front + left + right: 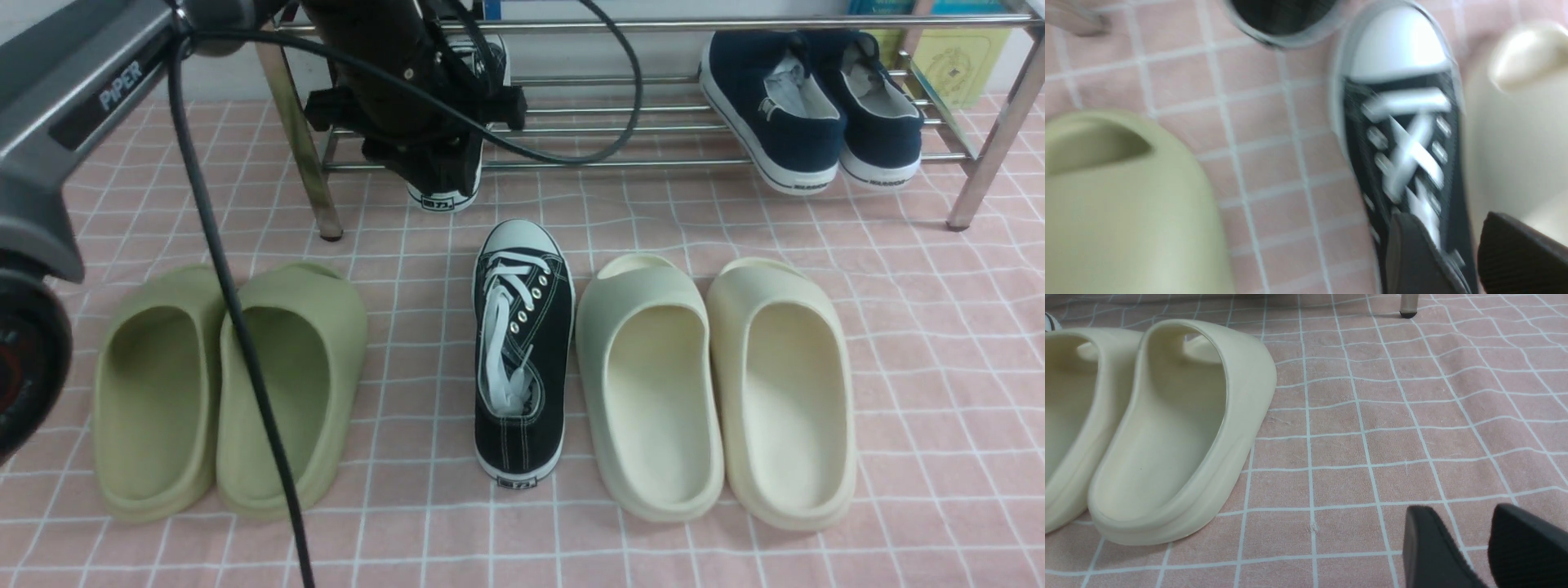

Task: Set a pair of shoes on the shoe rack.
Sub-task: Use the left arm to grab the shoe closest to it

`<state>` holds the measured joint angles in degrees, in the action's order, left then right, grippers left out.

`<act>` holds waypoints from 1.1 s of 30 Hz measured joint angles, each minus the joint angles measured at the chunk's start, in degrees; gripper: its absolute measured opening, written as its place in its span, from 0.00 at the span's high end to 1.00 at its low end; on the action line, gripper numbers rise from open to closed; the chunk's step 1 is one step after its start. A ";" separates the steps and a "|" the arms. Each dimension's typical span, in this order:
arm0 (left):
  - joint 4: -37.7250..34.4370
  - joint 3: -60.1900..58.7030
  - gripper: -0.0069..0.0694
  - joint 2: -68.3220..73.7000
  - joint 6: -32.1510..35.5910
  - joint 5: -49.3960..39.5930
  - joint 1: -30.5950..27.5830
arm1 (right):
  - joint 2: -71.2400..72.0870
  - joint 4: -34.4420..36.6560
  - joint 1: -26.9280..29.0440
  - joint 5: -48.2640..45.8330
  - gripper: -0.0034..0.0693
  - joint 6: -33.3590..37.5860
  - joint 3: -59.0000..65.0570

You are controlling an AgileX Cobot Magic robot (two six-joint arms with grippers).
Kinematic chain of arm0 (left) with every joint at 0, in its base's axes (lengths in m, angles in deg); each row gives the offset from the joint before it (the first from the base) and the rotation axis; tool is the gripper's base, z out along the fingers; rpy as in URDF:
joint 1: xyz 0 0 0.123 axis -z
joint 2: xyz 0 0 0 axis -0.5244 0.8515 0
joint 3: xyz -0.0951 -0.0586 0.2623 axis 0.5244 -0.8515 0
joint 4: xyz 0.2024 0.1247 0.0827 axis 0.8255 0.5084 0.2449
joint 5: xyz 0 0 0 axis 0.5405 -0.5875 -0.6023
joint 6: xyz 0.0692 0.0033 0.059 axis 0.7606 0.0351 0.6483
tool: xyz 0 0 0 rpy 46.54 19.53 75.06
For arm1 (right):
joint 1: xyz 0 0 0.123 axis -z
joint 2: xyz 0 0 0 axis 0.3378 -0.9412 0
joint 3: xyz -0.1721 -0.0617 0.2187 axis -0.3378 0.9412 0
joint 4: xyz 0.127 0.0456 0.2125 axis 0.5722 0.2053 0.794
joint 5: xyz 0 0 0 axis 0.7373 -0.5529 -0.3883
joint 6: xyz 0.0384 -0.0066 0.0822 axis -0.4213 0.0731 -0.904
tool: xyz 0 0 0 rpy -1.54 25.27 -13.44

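Front view: "PiPER" arm [82,86] near rack [653,24]

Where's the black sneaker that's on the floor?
In the front view the black sneaker lies in the middle, toe toward the shoe rack, cream slippers close on its right, green slippers further off on its left.

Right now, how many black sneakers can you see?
2 sneakers: one on the floor between olive slippers and cream slippers; one on the shoe rack, mostly behind the left arm.

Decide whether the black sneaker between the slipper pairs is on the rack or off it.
Off it: the sneaker stands on the pink cloth, in front of the shoe rack.
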<state>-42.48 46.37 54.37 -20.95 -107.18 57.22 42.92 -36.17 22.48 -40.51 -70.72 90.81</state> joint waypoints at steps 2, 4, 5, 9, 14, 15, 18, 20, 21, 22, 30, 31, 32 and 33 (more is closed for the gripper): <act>0.52 -4.56 0.56 -2.84 0.20 0.00 2.85 | 0.00 0.00 0.00 0.00 0.63 0.00 0.00; 1.92 -10.21 0.56 -4.72 -0.24 0.00 6.19 | 0.00 0.00 0.00 0.00 0.63 0.00 0.00; 2.62 -12.98 0.56 -5.14 -0.78 0.10 7.71 | 0.00 0.00 0.00 0.00 0.63 0.00 0.00; 4.73 -21.03 0.55 -5.39 -4.22 5.08 10.88 | 0.00 0.00 0.00 0.00 0.63 0.00 0.00; 6.80 -24.33 0.45 -5.44 -8.76 13.04 11.01 | 0.00 0.00 0.00 0.00 0.63 0.00 0.00; 7.51 -24.41 0.42 -5.44 -9.58 13.98 11.01 | 0.00 0.00 0.00 0.00 0.63 0.00 0.00; 9.96 -24.41 0.30 -4.84 -12.57 16.11 11.01 | 0.00 0.00 0.00 0.00 0.63 0.00 0.00; 10.62 -24.41 0.24 -3.64 -13.71 15.94 11.01 | 0.00 0.00 0.00 0.00 0.63 0.00 0.00; 11.16 -24.41 0.21 -2.74 -14.26 15.56 11.01 | 0.00 0.00 0.00 0.00 0.63 0.00 0.00; 11.29 -24.41 0.21 -2.55 -14.34 15.45 11.01 | 0.00 0.00 0.00 0.00 0.63 0.00 0.00; 11.55 -24.41 0.31 3.10 -15.81 16.69 11.01 | 0.00 0.00 0.00 0.00 0.63 0.00 0.00; 11.42 -24.41 0.38 3.24 -16.28 17.14 11.01 | 0.00 0.00 0.00 0.00 0.63 0.00 0.00; 11.48 -24.41 0.46 3.37 -17.23 17.37 11.01 | 0.00 0.00 0.00 0.00 0.63 0.00 0.00; 12.18 -24.41 0.59 3.43 -18.63 17.38 11.01 | 0.00 0.00 0.00 0.00 0.63 0.00 0.00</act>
<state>-30.30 21.96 57.80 -39.58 -89.81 68.23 42.92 -36.17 22.48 -40.51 -70.72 90.81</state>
